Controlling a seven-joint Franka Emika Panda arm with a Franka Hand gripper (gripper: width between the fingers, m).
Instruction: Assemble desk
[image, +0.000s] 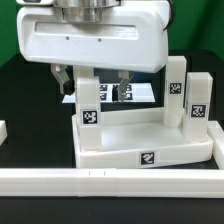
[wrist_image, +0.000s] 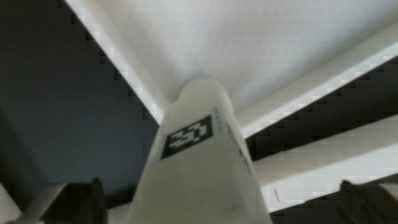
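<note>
I see the leg (image: 88, 100) left of centre in the exterior view, upright, its long axis vertical, seated on the tabletop (image: 140, 140). The gripper (image: 92, 75) straddles its top with jaws spread wide, gripping nothing (two more legs stand at right). I advise descending squarely, centring both fingers before closing.

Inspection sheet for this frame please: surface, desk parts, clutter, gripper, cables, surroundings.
Surface: black table.
Job's things: tabletop against the rail; four legs upright on it: one under the gripper, one behind that, two at the exterior view's right.
Clutter: marker board behind; white piece at the exterior view's left edge.
Grippers: gripper open, fingers either side of the first leg, not closed on it.
Cables: black cable beside the hand's right end in the exterior view.
Surroundings: green backdrop.
</note>
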